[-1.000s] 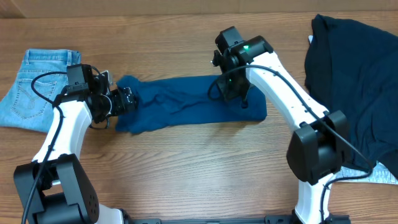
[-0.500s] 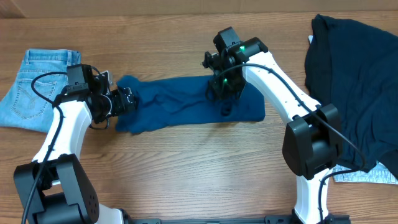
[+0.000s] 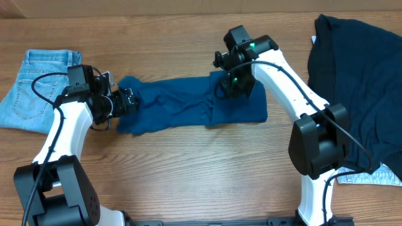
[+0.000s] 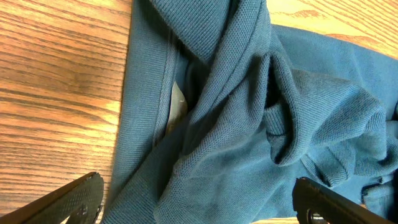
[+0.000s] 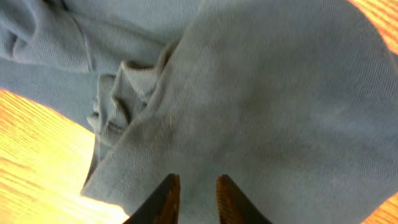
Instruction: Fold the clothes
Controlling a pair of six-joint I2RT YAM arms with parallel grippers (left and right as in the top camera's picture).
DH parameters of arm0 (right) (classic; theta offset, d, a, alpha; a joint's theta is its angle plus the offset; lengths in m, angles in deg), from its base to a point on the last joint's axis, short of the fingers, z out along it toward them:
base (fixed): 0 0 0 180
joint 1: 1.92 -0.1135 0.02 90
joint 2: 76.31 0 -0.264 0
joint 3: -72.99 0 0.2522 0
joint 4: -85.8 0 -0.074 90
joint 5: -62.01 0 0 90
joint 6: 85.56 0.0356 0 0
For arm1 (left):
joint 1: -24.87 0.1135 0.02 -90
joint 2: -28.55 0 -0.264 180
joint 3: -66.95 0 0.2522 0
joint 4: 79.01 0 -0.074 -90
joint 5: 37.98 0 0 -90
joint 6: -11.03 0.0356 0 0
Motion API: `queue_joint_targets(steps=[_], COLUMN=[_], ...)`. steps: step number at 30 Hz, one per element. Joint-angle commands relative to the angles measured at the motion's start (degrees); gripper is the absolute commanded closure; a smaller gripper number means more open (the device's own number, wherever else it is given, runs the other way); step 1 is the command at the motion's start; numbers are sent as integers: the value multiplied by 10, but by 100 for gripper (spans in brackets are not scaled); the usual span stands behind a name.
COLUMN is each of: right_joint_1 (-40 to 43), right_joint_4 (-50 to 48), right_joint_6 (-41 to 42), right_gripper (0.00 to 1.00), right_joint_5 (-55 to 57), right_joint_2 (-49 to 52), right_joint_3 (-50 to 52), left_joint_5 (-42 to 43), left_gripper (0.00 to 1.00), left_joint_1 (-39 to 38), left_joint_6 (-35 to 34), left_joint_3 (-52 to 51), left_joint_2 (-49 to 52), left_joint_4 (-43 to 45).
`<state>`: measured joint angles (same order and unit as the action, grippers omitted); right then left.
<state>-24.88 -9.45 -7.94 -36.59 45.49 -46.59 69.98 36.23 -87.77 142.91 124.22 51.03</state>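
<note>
A teal blue garment (image 3: 176, 107) lies stretched out left to right across the middle of the table, rumpled at its left end. My left gripper (image 3: 127, 100) is at that left end. In the left wrist view (image 4: 205, 202) it is wide open, with bunched folds of the garment (image 4: 249, 124) between its fingers. My right gripper (image 3: 235, 86) is over the garment's right part, beside a fold edge. In the right wrist view (image 5: 198, 199) its fingers stand a small way apart just above smooth cloth (image 5: 261, 93), with nothing pinched between them.
Folded light blue jeans (image 3: 38, 88) lie at the far left. A large dark navy garment (image 3: 358, 81) is heaped at the right edge, with a pale cloth (image 3: 370, 179) under its lower corner. Bare wood runs along the front of the table.
My right gripper swung left over the garment, then back right and further from me. A fold edge now shows on the garment's right part. The left arm has not moved.
</note>
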Motion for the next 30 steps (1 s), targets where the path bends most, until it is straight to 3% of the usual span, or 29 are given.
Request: queue_joint_targets(steps=[1,5,8,12,14,16,17,24,30], right_joint_1=[-2,-2,-3,-6,-7,-8,-8,0,62], right_joint_4=[4,36,79,93,105,121,120,101,57], right_joint_6=[6,2,2,2,-9,-24,-15,86,233], right_gripper=[78,76,65,64,55,55,62,70,62], right_joint_5=[-9,-57,-73,-74,-73,-53,-29,77,176], right_joint_2=[-3,-3,-3,-3,-3,-3,-3,-2,-6], right_joint_3=[-10,-10,-10,-10,-10,-10,-10,-6,-8], left_joint_5=[-5,-5,-5,-5,-5,-5,-5,-5,-5], left_gripper=[1,1,1,1,1,1,1,1,1], left_joint_1=[3,3,3,3,3,3,3,3,3], left_joint_6=[7,7,7,7,7,7,7,7,7], left_joint_3=[11,11,11,11,11,11,11,11,11], left_joint_2=[-10,-10,-10,-10,-10,-10,-10,-10,-10], left_joint_4=[1,0,1,1,0,0,0,0,-2])
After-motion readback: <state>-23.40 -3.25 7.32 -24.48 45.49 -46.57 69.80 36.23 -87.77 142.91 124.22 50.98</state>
